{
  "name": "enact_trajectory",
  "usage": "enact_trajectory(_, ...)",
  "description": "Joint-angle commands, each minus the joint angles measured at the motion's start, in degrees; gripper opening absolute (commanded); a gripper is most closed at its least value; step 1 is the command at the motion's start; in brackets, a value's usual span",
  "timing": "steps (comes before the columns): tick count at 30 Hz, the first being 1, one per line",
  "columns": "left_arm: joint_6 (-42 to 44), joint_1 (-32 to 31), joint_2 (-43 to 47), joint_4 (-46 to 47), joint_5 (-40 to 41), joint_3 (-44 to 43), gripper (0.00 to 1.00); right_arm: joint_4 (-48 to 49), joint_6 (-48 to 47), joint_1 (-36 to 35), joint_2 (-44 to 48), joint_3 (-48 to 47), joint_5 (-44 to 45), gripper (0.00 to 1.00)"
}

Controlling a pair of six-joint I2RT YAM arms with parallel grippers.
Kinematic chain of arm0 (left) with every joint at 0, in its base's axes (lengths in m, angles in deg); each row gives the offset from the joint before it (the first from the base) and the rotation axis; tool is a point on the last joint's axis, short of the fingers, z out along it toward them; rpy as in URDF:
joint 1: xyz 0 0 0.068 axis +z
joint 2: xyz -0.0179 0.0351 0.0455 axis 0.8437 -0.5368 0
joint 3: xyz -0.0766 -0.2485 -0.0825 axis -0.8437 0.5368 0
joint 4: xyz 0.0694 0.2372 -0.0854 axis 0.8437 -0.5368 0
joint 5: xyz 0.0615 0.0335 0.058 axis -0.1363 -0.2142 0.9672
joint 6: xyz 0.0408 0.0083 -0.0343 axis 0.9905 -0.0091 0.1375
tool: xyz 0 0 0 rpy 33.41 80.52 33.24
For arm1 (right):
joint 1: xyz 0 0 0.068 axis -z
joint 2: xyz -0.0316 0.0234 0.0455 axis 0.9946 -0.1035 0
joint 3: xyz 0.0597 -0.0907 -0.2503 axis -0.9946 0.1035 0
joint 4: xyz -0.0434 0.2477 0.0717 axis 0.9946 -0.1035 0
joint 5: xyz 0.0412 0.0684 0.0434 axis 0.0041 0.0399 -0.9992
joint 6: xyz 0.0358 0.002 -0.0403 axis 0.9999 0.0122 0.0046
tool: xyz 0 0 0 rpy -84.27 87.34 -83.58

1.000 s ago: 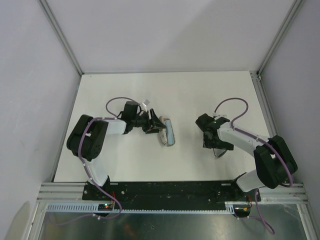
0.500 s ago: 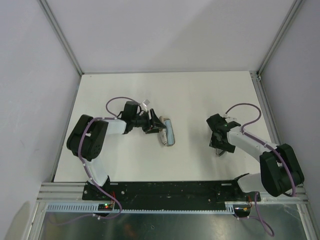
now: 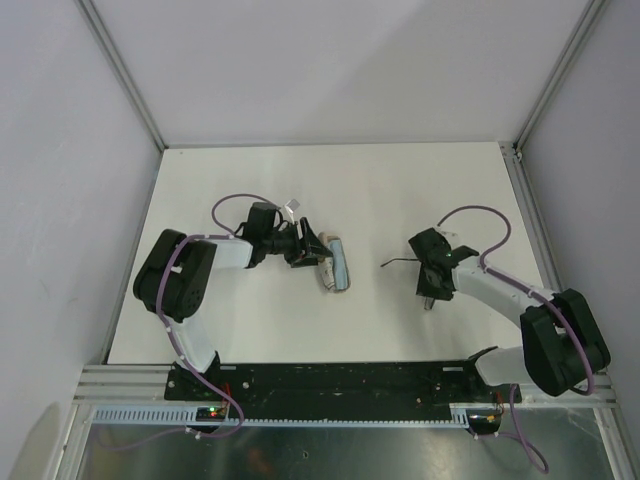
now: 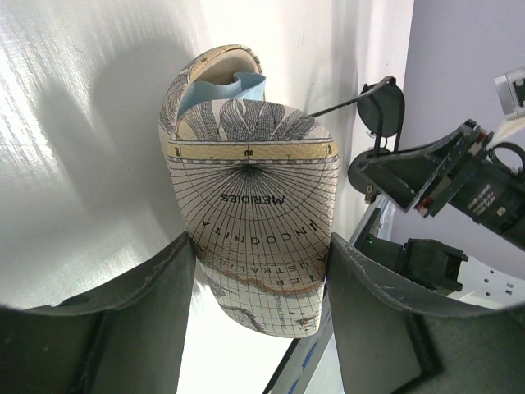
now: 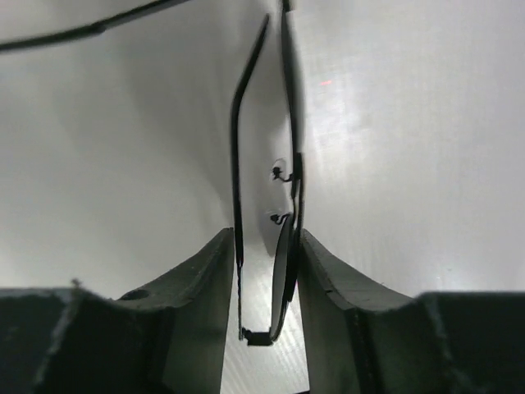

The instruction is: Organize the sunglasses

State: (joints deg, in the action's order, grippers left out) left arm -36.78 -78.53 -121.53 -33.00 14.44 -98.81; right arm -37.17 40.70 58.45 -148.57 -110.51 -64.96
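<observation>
Two grips on at once.

Left gripper [image 4: 258,246]: my fingers are clamped on the two flanks of the oval case [image 4: 250,189], map print facing my wrist camera. It sits about at the centre of the white table [image 3: 400,190]. The case gapes at its far end, and light blue cloth [image 4: 221,89] shows in the opening.

Right gripper [image 5: 264,238]: my fingers are pinched in on the sunglasses [image 5: 292,123], right of centre and well apart from the case. From my right wrist the frame stands edge-on between the fingers. One dark lens [image 5: 284,263] lies against the right finger, and a folded temple arm [image 5: 236,164] runs along the left finger. The other temple arm is swung out and crosses the top left of that view. From overhead it pokes leftward, toward the case. I cannot tell whether the frame rests on the table or hangs just off it.

From my left wrist, a round dark lens shows beyond the case, with the right gripper just beneath it.
</observation>
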Motion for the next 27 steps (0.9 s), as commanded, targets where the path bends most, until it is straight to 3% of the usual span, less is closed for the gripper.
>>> enact_trajectory(1,5.1,-1.2,-0.4,-6.7,1.8,1.2,0.51,4.9,-6.4,-6.4,2.6,0.0,-5.1,0.44)
enact_trajectory(5,5.2,-1.3,-0.4,-6.8,1.9,1.2,0.51,5.2,-9.5,-9.8,3.4,-0.3,-4.7,0.52)
enact_trajectory(8,5.3,-1.2,-0.4,-6.9,2.1,1.2,0.51,3.9,-8.9,-8.9,3.0,-1.3,-3.4,0.71)
enact_trajectory(15,5.4,-1.2,-0.2,-7.1,2.2,1.4,0.51,1.7,-6.7,-3.5,5.2,-4.1,-5.3,0.97)
enact_trajectory(20,5.4,-1.2,0.0,-7.2,2.1,1.4,0.51,2.2,2.5,1.5,9.0,-5.2,-7.8,0.99)
enact_trajectory(27,5.3,-1.2,0.4,-7.2,1.9,1.4,0.51,-5.8,28.2,3.2,10.4,-9.5,3.0,0.99)
